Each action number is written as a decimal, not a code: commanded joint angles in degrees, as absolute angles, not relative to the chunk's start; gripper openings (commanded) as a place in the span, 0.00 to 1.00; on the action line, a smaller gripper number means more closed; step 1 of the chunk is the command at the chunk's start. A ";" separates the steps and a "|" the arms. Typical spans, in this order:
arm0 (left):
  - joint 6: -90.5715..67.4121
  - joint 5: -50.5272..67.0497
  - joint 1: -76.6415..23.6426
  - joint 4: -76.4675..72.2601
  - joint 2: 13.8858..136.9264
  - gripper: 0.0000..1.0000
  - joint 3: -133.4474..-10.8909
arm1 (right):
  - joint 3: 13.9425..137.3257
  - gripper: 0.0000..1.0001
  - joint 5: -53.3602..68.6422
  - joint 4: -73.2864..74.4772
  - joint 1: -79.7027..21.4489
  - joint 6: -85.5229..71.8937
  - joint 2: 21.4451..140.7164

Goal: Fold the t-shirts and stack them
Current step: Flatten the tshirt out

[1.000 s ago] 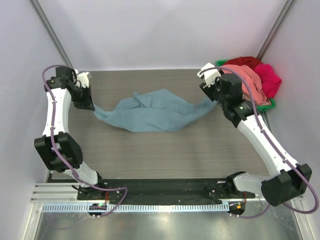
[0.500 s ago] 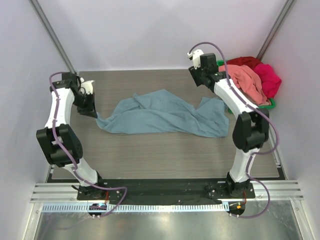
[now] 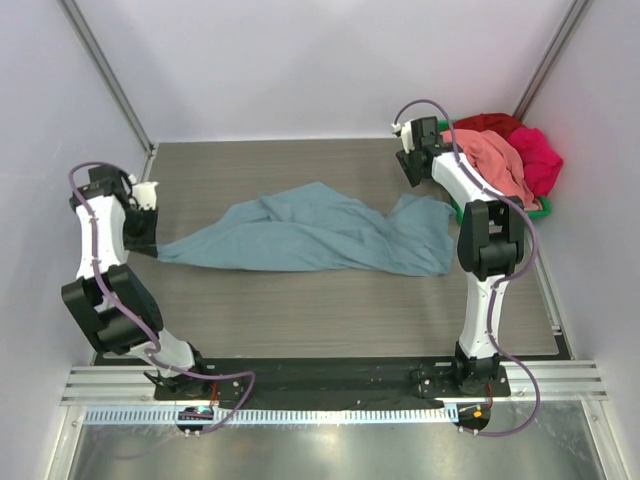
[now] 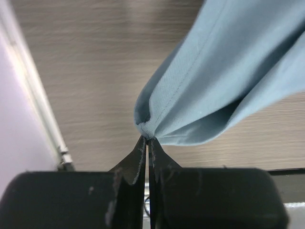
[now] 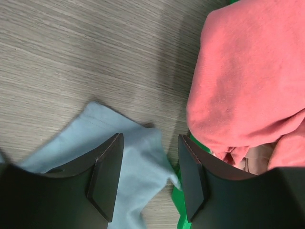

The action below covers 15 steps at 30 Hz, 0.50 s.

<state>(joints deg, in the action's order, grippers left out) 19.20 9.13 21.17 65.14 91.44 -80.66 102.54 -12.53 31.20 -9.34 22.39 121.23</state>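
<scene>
The dusty blue-grey t-shirt (image 3: 310,232) lies crumpled and stretched across the middle of the table. My left gripper (image 3: 143,243) is shut on its left end, and the pinched cloth (image 4: 190,95) fans out from the fingertips in the left wrist view. My right gripper (image 3: 411,170) is open and empty above the shirt's right corner (image 5: 138,157), beside the green bin. A salmon-pink t-shirt (image 3: 492,162) lies on top of the bin and also shows in the right wrist view (image 5: 252,81). A magenta t-shirt (image 3: 538,158) and a red one (image 3: 487,124) lie behind it.
The green plastic bin (image 3: 540,211) stands at the table's back right corner; its rim (image 5: 178,210) shows close to the right fingers. The table's left edge rail (image 4: 38,109) runs close to the left gripper. White walls enclose the table.
My left gripper has pulled the shirt's left end further left and nearer, stretching the cloth. My right gripper has let go of the shirt's right end and moved back toward the bin.
</scene>
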 commanded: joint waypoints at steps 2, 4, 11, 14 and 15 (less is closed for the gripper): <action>25.93 9.14 23.29 67.93 87.71 0.00 -80.59 | 103.54 0.56 -12.48 32.69 -8.79 21.28 117.51; 26.10 7.48 23.29 68.29 87.71 0.00 -81.29 | 102.23 0.56 -12.48 33.04 -8.35 20.83 117.07; 31.72 -1.82 24.78 66.01 82.97 0.00 -79.19 | 98.53 0.56 -11.60 33.48 -7.03 19.42 115.84; 32.34 -3.86 24.70 65.66 81.92 0.00 -78.67 | 98.09 0.56 -11.25 33.66 -6.86 18.55 116.28; 32.17 -3.69 24.70 65.57 81.74 0.00 -78.40 | 98.00 0.56 -10.73 33.66 -6.77 18.37 116.28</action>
<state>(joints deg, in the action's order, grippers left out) 29.56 -0.08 24.25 66.43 84.18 -78.83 98.24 -11.88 33.45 -6.98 20.05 119.87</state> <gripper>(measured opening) 0.006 0.555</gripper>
